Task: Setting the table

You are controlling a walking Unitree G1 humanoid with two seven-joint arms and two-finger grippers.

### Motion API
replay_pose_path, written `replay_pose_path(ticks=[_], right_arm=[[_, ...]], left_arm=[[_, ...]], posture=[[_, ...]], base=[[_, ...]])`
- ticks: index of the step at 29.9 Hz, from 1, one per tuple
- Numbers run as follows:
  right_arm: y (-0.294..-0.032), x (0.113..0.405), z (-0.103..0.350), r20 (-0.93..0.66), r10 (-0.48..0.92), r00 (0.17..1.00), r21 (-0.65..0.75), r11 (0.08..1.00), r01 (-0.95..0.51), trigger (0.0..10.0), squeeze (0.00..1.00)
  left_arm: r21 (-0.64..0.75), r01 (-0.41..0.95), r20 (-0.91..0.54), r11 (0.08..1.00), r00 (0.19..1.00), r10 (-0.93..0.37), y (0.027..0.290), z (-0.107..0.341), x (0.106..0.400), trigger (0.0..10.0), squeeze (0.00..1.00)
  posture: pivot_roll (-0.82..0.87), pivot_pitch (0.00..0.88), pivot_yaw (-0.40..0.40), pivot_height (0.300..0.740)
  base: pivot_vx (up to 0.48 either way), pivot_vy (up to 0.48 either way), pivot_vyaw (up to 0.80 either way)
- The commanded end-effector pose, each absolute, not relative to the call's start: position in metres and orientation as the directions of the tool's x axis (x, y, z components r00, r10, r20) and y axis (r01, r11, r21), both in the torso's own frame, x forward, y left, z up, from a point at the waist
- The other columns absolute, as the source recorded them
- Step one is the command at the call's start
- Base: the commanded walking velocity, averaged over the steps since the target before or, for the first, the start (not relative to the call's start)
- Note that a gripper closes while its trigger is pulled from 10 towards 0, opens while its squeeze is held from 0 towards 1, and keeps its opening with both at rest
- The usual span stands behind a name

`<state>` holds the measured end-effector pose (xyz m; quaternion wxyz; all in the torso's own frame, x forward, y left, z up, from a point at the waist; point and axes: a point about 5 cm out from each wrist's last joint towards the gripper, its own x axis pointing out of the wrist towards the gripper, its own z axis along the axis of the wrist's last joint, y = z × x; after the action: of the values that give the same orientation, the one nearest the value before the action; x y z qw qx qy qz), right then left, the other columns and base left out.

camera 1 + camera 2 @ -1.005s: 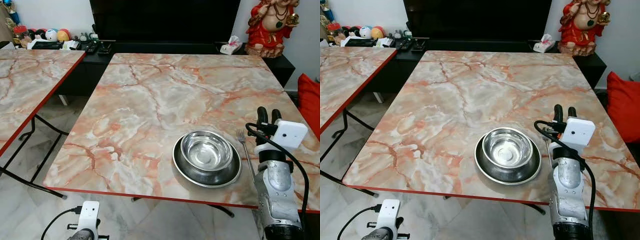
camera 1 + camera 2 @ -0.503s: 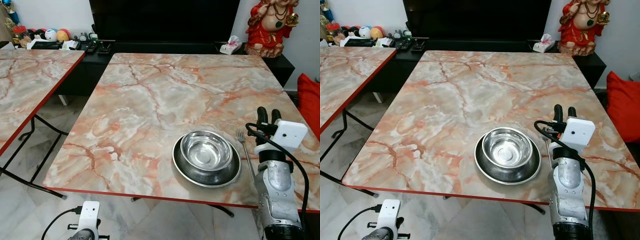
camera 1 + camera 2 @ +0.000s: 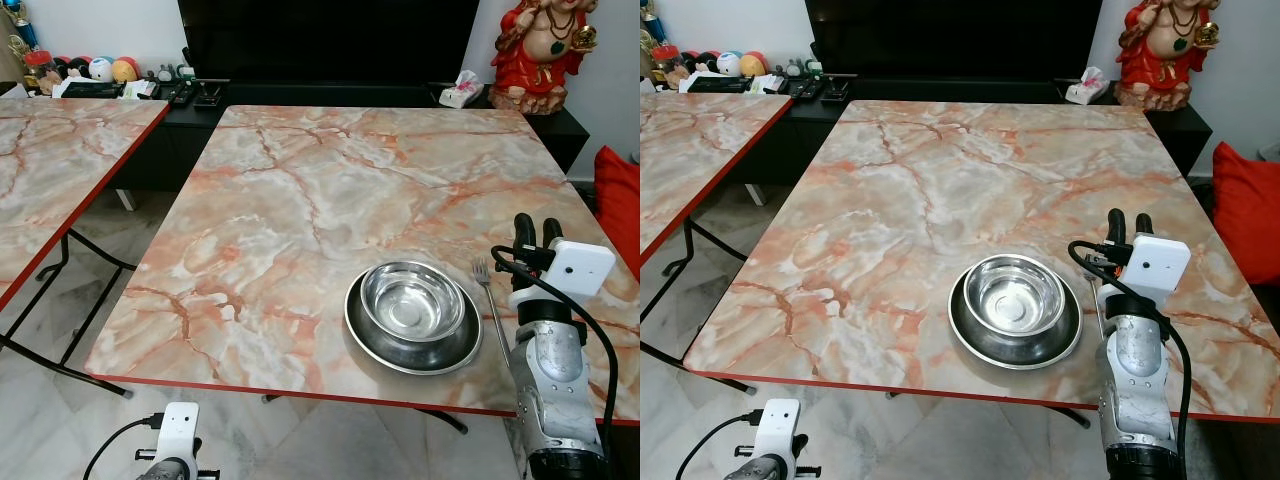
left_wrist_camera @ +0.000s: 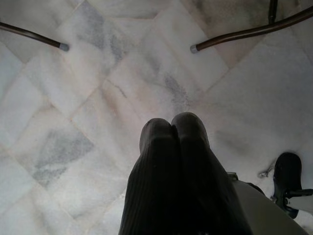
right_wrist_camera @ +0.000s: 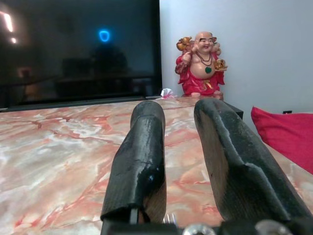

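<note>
Left eye view, fork [image 3: 489, 305] on table [image 3: 300, 200] beside bowl [image 3: 413, 302], right fingers [image 3: 534, 232] parted, empty, just right of it

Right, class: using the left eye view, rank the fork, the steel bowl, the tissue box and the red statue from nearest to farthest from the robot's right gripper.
1. Fork: on the table beside the right gripper, on its left.
2. Steel bowl: on the plate, left of the fork.
3. Red statue and tissue box: both on the dark cabinet beyond the table; too close to call.
</note>
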<state>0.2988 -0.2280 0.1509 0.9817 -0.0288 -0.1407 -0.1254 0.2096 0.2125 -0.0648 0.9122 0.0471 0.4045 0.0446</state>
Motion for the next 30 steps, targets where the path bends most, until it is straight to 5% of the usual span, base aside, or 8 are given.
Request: replay_pose_path(ticks=[1, 30], right_arm=[[-0.2278, 0.3019, 0.1525, 0.278, -0.235, 0.931, -0.017, 0.968, 0.250, 10.0, 0.00], [-0.2203, 0.3037, 0.1522, 0.278, -0.204, 0.939, -0.013, 0.976, 0.216, 10.0, 0.00]], left_arm=[[0.121, -0.065, -0.756, 0.991, 0.641, 0.135, 0.2147, -0.0695, 0.2013, 10.0, 0.00], [0.118, -0.066, -0.760, 0.991, 0.636, 0.133, 0.2143, -0.0702, 0.2003, 10.0, 0.00]], posture=[[0.03, 0.047, 0.005, 0.740], [0.04, 0.049, 0.004, 0.740]], base=[[0.000, 0.472, 0.00], [0.000, 0.470, 0.00]])
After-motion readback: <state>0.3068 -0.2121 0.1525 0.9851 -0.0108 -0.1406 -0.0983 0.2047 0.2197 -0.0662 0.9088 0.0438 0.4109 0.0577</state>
